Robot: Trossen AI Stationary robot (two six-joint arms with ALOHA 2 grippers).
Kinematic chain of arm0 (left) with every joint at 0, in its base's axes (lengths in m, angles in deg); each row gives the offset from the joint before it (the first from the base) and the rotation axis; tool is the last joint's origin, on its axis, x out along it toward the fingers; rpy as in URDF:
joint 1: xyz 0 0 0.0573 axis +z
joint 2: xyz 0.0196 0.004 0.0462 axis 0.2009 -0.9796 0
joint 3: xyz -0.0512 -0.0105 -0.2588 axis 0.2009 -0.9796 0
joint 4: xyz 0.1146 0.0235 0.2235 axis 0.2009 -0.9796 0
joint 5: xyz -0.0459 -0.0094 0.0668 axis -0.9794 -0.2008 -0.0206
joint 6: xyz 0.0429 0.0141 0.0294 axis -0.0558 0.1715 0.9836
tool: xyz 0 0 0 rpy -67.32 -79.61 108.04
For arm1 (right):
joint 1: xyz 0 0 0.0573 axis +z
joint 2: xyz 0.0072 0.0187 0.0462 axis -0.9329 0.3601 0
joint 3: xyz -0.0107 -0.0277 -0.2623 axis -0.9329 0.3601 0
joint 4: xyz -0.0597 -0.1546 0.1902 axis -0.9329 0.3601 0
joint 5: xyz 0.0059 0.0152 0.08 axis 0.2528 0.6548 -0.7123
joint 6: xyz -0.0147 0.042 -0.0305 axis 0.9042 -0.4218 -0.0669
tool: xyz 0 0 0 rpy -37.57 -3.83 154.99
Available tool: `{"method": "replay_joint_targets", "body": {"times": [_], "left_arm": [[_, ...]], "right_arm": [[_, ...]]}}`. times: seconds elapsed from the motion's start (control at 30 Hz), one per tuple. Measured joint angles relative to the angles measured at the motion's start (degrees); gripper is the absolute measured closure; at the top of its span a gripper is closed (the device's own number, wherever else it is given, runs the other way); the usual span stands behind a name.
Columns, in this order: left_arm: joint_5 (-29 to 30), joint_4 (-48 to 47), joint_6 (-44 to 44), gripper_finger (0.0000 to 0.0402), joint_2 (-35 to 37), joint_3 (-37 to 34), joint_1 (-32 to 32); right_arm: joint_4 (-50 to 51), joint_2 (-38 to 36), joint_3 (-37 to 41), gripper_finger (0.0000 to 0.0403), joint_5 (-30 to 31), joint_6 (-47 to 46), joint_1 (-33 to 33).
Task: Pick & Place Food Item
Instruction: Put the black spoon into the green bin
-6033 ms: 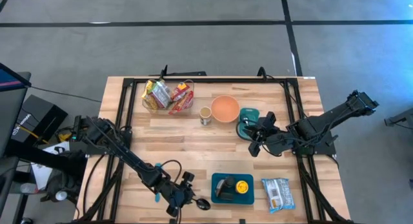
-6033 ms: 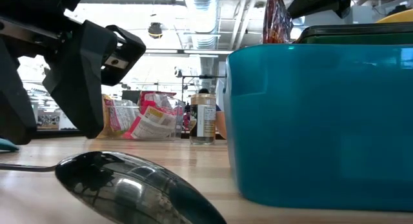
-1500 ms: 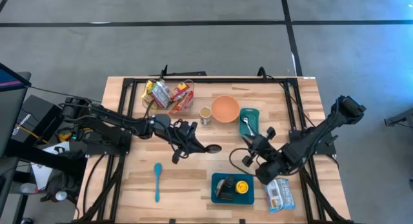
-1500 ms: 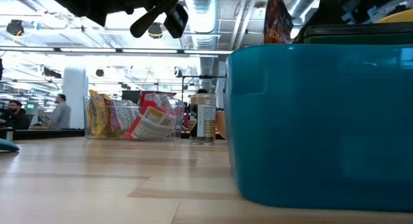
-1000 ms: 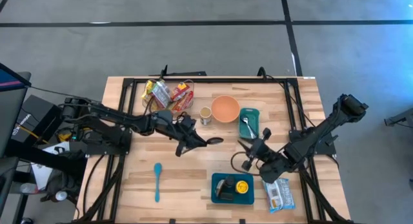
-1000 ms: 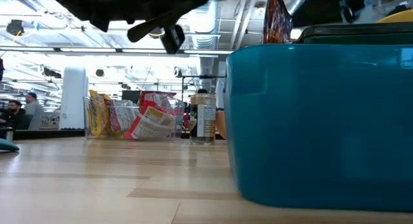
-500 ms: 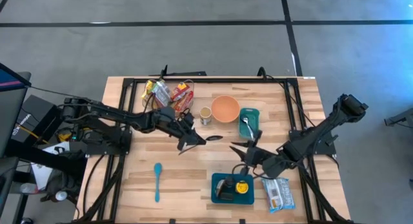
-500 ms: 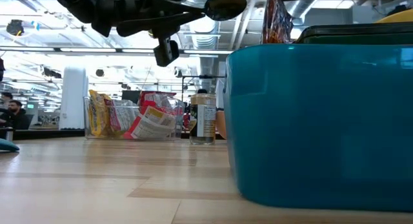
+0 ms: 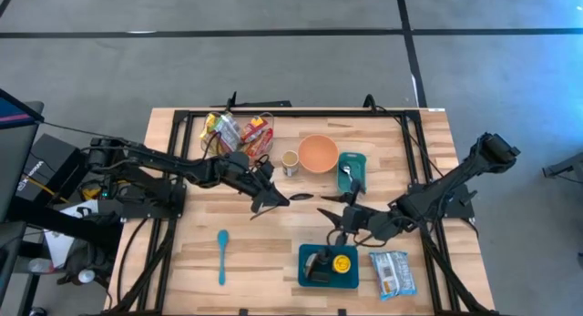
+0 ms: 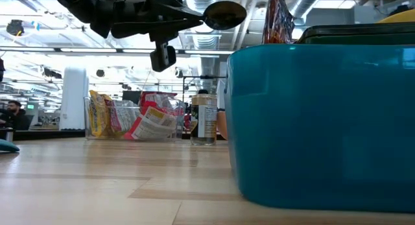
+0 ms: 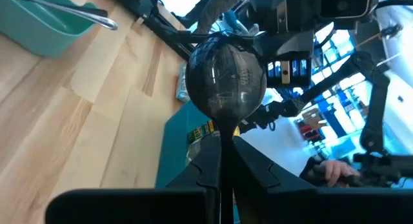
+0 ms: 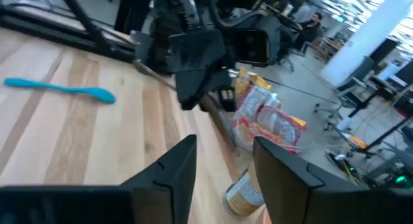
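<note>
Fingers of my left gripper (image 9: pixel 270 199) are clamped on a black spoon (image 11: pixel 225 88), held above mid-table toward my right gripper (image 9: pixel 341 209), whose fingers stand apart, empty. Handover looks unfinished; silver-blue foil snack packet (image 9: pixel 391 272) lies untouched beside the teal bin (image 9: pixel 318 253).

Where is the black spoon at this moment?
In the high view the black spoon is held above the table's middle by the left gripper, just below the small can and facing the right gripper.
</note>
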Motion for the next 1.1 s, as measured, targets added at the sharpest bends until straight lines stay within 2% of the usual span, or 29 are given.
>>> {"method": "replay_joint_targets", "body": {"times": [0.2, 0.5, 0.73, 1.1], "left_arm": [[0.0, -0.2, -1.3, 0.0388, 0.0, 0.0, 0.0], [0.0, -0.9, -2.2, 0.0388, 0.0, 0.0, 0.0], [0.2, -1.6, -2.2, 0.0388, 0.0, 0.0, 0.0], [0.5, -3.2, -2.5, 0.0388, 0.0, 0.0, 0.0]], "right_arm": [[-2.3, 1.4, 0.0, 0.0246, -0.1, 1.2, -2.4], [-2.3, 1.5, -0.4, 0.0252, -4.5, 1.5, -4.0], [-2.3, 7.4, -5.1, 0.0249, -4.0, 4.2, -5.5], [8.2, 13.4, -12.7, 0.0257, -2.9, 3.2, -6.6]]}}
